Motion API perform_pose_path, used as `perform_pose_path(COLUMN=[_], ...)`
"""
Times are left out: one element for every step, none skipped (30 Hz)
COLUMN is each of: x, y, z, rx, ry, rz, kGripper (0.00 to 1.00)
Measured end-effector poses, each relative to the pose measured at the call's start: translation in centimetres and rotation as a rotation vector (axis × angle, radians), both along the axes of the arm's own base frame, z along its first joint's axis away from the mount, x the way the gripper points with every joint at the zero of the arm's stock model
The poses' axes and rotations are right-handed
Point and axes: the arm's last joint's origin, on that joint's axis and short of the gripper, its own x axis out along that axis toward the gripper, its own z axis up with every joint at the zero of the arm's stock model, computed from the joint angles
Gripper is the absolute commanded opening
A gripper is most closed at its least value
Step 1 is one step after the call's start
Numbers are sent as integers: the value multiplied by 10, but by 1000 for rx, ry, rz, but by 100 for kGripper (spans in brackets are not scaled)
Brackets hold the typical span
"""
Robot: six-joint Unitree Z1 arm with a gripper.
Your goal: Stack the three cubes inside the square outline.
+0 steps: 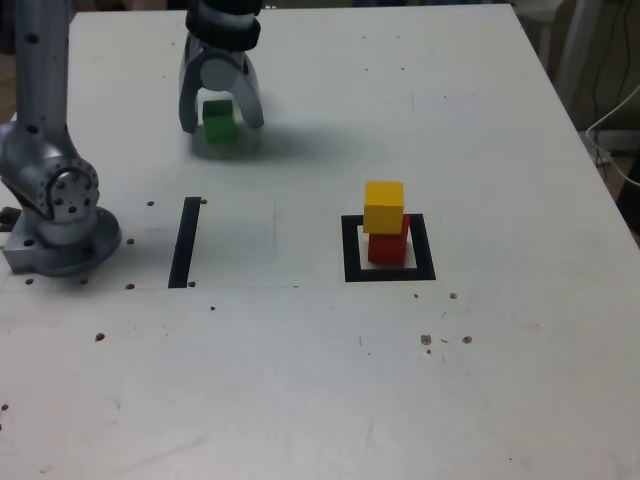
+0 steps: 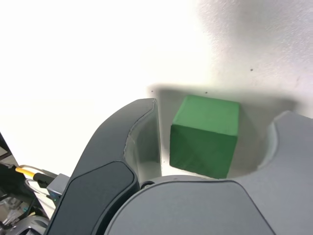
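claw point(image 1: 222, 126) around green cube point(image 2: 203, 147), seemingly apart

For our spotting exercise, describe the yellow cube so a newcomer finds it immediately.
On the white table, find the thick black square outline towards the exterior view's right. A red cube stands inside it; the yellow cube sits on top, the only cube resting on another.

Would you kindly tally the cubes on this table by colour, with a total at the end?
Solid red cube: 1
Solid yellow cube: 1
Solid green cube: 1
Total: 3
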Motion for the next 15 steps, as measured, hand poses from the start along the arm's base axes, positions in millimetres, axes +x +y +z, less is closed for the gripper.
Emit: perform_pose_path(x=[1, 2, 3, 4, 4, 5, 6, 6, 7, 8, 8, 8, 8, 9, 9], y=[0, -1, -1, -1, -2, -2, -2, -2, -2, -2, -2, -3, -3, -3, -3], z=[0, 0, 1, 1, 1, 2, 2, 2, 3, 5, 6, 7, 8, 8, 8], rx=[3, 5, 6, 8, 9, 10, 12, 14, 17, 21, 25, 27, 29, 30, 30], ry=[0, -1, -1, -1, -2, -4, -5, -7, -10, -15, -19, -22, -24, -25, -25], rz=[-5, -10, -13, -19, -24, -27, -30, -32, -33, -35, -37, -38, -39, -40, -41], kGripper=[60, 58, 56, 54, 50, 47, 44, 42, 40, 39, 39, 39, 39, 38, 37])
